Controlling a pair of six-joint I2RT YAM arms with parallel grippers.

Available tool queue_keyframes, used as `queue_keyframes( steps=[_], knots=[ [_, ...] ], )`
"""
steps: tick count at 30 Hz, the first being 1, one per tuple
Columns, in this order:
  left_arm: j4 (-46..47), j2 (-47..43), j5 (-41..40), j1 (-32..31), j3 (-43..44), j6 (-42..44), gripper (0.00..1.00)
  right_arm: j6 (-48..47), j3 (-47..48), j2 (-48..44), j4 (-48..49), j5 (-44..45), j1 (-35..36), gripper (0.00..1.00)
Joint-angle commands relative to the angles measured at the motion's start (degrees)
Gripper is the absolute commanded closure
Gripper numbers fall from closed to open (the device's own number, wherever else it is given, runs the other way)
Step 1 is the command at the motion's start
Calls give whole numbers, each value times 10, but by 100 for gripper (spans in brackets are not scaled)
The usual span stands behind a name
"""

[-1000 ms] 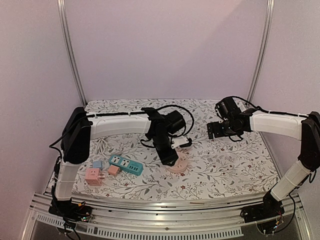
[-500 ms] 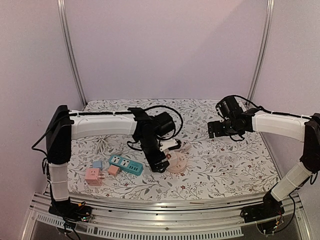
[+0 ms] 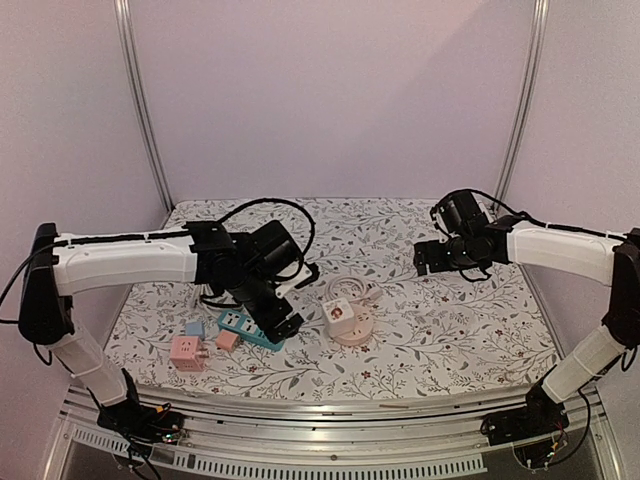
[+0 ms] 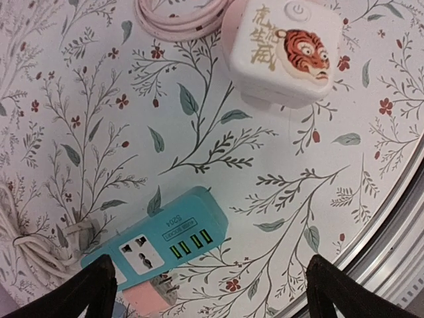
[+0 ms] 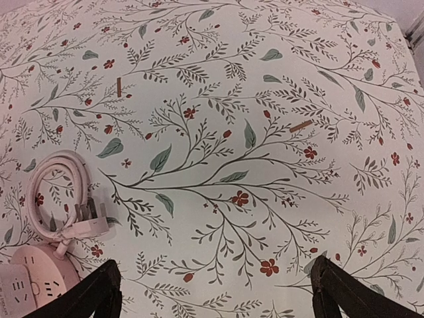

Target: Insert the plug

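Observation:
The plug, a white cube (image 3: pixel 338 312) with a tiger print, stands on the pink round socket base (image 3: pixel 356 333) near the table's middle. In the left wrist view the white cube (image 4: pixel 285 50) lies at the top right, free of any fingers. My left gripper (image 3: pixel 283 325) hangs open just left of it, over the end of the teal power strip (image 3: pixel 250 328); in its own view my left gripper (image 4: pixel 212 295) holds nothing. My right gripper (image 3: pixel 432 260) is open and empty, off to the right. In its view my right gripper (image 5: pixel 215 295) is over bare cloth.
The teal power strip (image 4: pixel 159 235) has a small pink adapter (image 4: pixel 149 298) beside it. A pink cube adapter (image 3: pixel 186 352) and a small blue one (image 3: pixel 193 328) sit front left. A pink coiled cable (image 5: pixel 59 192) lies by the socket base (image 5: pixel 30 281). The table's front rail (image 3: pixel 320 405) is close.
My left gripper opened and let go of the white cube on the pink base, then swung left toward the teal strip. The right arm has stayed put.

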Motion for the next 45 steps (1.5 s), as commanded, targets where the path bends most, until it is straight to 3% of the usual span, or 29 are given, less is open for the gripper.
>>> queue_keyframes(
  steps=[1, 19, 41, 45],
  knots=[
    [22, -39, -62, -5, -52, -78, 1, 10, -9, -22, 10, -22, 2, 2],
    [11, -138, -97, 47, -224, -311, 16, 18, 8, -10, 3, -26, 40, 2],
    [47, -148, -62, 109, -296, -346, 31, 13, 12, -5, -3, -28, 47, 3],
    [57, -144, -54, 112, -302, -345, 38, 13, 12, -4, -2, -29, 48, 3]
  ],
)
